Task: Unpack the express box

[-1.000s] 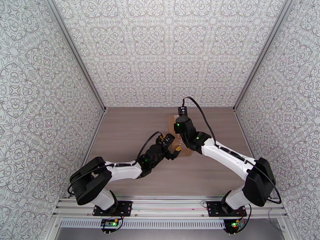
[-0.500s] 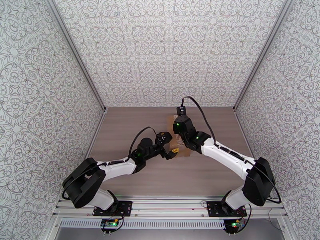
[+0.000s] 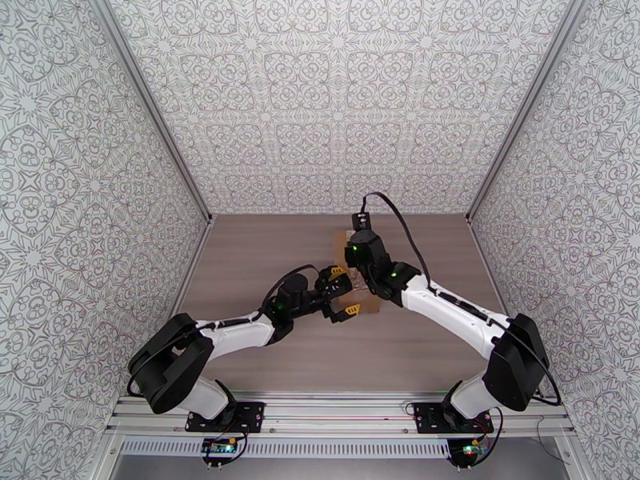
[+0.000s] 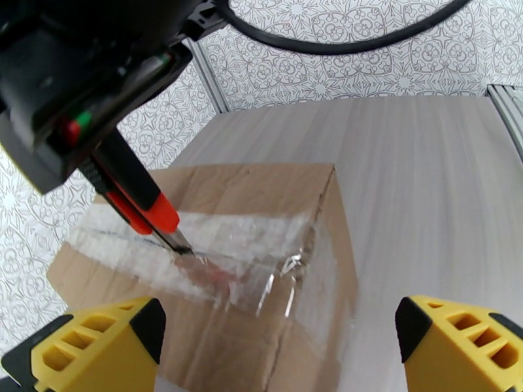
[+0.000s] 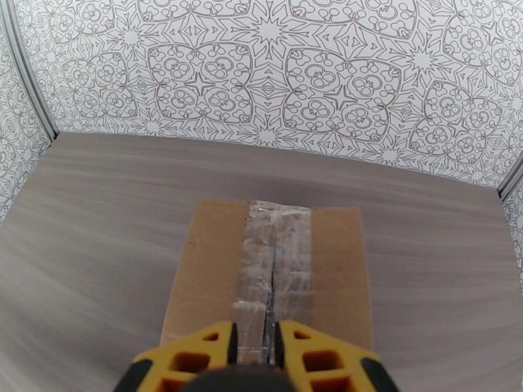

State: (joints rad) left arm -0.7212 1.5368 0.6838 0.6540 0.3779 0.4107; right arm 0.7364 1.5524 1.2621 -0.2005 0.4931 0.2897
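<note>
The express box [image 4: 261, 210] is a brown carton lying on the table, with clear shiny tape [image 5: 271, 269] along its top seam. In the top view the box [image 3: 342, 237] is mostly covered by both wrists. My right gripper [image 5: 252, 351] hangs over the box's far half, shut on a red-and-black utility knife [image 4: 140, 207]. The blade tip touches the tape near the seam. My left gripper [image 4: 274, 347] is open at the box's near end, with one yellow fingertip [image 4: 98, 341] on each side of that end. In the top view my left gripper [image 3: 342, 291] sits at the box's near-left corner.
The wooden table [image 3: 256, 258] is bare to the left, right and front of the box. Patterned walls close in the back and both sides. A metal rail [image 3: 336, 422] carries the arm bases at the near edge.
My left arm has shifted only a little, keeping its open gripper at the box's near end. The right arm and the knife have barely moved.
</note>
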